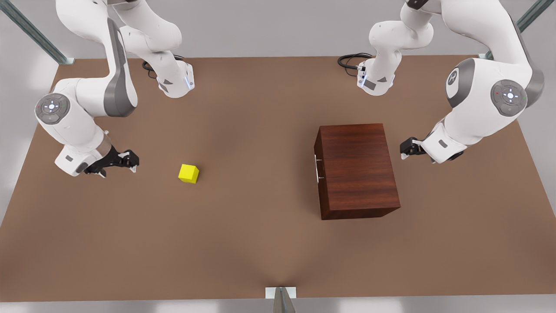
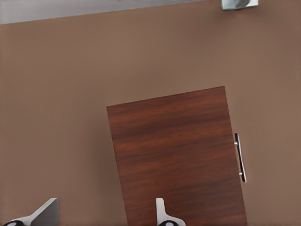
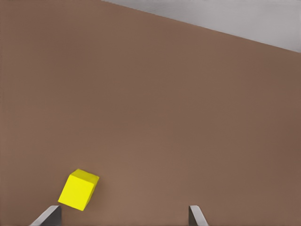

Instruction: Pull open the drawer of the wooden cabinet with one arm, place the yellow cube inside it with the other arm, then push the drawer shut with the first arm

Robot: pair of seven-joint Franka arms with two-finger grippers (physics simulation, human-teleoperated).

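Tabletop (image 1: 260, 243) is filling the lower part of the front view, bare and brown. Moving up to mid-frame, the yellow cube (image 1: 188, 173) is sitting left of centre, alone on the surface, and the wooden cabinet (image 1: 358, 171) is standing right of centre with the drawer (image 1: 317, 167) shut flush, its silver handle (image 1: 319, 168) facing the cube's side.

The right gripper (image 1: 130, 161) is hovering at the front view's left, near the cube but apart from it, jaws spread and holding nothing; its wrist view is showing the cube just beside one fingertip (image 3: 49, 216). The left gripper (image 1: 406, 150) is hanging at the front view's right, just beside the cabinet's back side, also parted and empty, its wrist camera looking down on the cabinet top (image 2: 176, 155) and the handle (image 2: 240, 157) on the far edge.

Nothing looks done yet; opening the drawer seems to be the step in hand. The left gripper is probably needing to cross over the cabinet, drop in front of the panel, close squarely around the bar, and pull straight out along the drawer's line so the cabinet is not dragged or twisted. The right arm is waiting.
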